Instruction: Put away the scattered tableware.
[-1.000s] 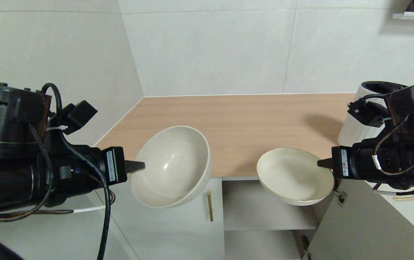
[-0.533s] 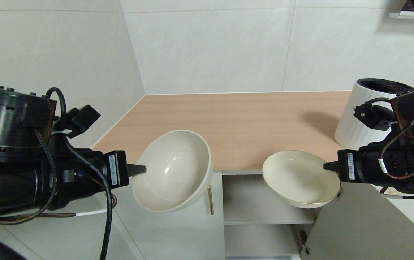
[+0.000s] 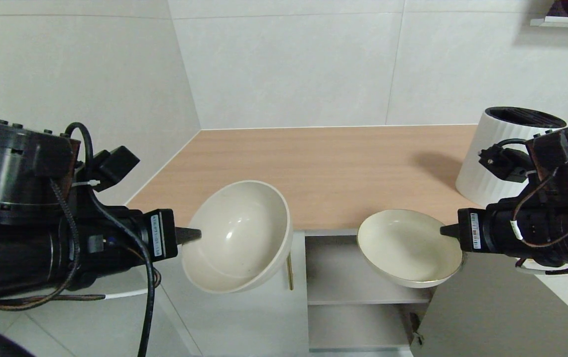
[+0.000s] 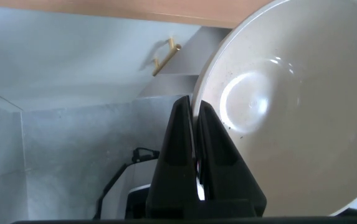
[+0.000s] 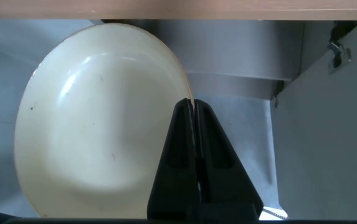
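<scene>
Both bowls sat a little lower against the counter's [image 3: 323, 168] front edge than a second before. The whole head view had shifted too, so part of that was the camera.

The deep bowl [image 3: 237, 238] hung in the air in front of the closed cabinet door, tilted on its side with its hollow facing up and towards the robot. The left fingers [image 3: 191, 233] were pinched shut on its rim. The shallow bowl [image 3: 408, 245] hung before the open cabinet [image 3: 358, 267], nearly level, with the right fingers [image 3: 446, 230] clamped on its right rim.

Both looked like glazed ceramic: stiff, smooth, likely slippery and breakable. A hold at a single point on the rim would let the weight lever against the grip, more so on the deep bowl. The rim seemed the only practical place to hold them, so slow, steady carrying and a soft set-down on the shelf [image 3: 363, 292] seemed wise.

A brass handle [image 3: 289, 270] marked the closed door. The open door [image 3: 487, 307] swung out on the right, and a white ribbed container [image 3: 492, 163] stood on the counter.
</scene>
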Controlling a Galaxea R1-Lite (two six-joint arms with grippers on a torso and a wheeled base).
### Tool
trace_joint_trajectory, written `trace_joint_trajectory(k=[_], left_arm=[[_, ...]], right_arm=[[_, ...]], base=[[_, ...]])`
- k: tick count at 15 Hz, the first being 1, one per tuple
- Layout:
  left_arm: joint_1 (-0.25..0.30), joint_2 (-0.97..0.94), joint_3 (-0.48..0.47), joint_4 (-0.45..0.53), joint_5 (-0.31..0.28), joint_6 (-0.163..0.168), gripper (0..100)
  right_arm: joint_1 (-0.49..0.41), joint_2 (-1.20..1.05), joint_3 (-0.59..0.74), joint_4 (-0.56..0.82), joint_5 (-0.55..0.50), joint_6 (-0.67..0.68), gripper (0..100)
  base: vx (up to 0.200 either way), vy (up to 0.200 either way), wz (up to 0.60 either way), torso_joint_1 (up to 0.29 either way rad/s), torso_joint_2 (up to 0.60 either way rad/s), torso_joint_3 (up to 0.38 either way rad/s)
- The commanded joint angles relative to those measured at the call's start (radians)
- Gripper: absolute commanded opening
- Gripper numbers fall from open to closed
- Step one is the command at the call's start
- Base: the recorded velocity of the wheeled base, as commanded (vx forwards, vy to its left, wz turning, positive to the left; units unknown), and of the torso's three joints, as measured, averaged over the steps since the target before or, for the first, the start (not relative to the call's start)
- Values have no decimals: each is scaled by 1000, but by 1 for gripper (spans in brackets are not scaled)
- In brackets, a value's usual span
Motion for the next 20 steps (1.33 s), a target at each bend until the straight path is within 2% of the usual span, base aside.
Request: trace_joint_trajectory(k=[1, 8, 20], left_arm=[[-6, 3, 5, 0, 0, 5, 0], [-11, 4, 13, 0, 1, 14, 0], [-11, 4, 14, 0, 1, 19, 0]], right_arm=[[0, 21, 0, -1, -1, 0, 0], [-2, 33, 2, 0, -1, 0, 0], [0, 44, 3, 0, -1, 0, 0]], base=[[0, 0, 0, 0, 0, 0], [0, 0, 0, -29, 66, 40], [0, 0, 0, -180, 460, 283]])
